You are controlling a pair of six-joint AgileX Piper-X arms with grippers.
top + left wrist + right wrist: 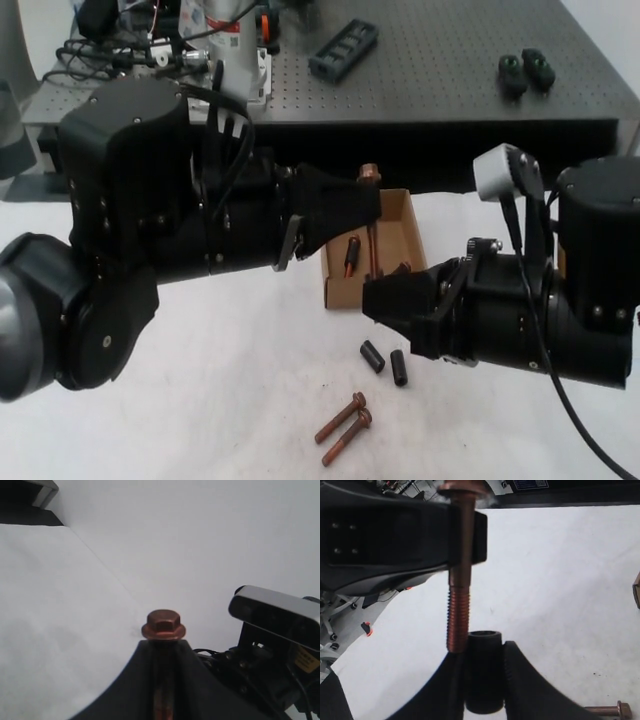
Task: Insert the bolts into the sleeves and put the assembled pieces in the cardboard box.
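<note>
The bolt (459, 610) tip stood just beside the sleeve (484, 680).
Grips: left hand (163, 652) clamped bolt shank; right hand (484, 652) pinched sleeve sides; both seemed rigid, slick.

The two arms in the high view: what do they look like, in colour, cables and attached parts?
Both arms have black housings with screws. The left arm has black cables looped over its wrist. The right arm has a black cable and a pale grey camera on its wrist. The left gripper and the right gripper have black fingers.
</note>
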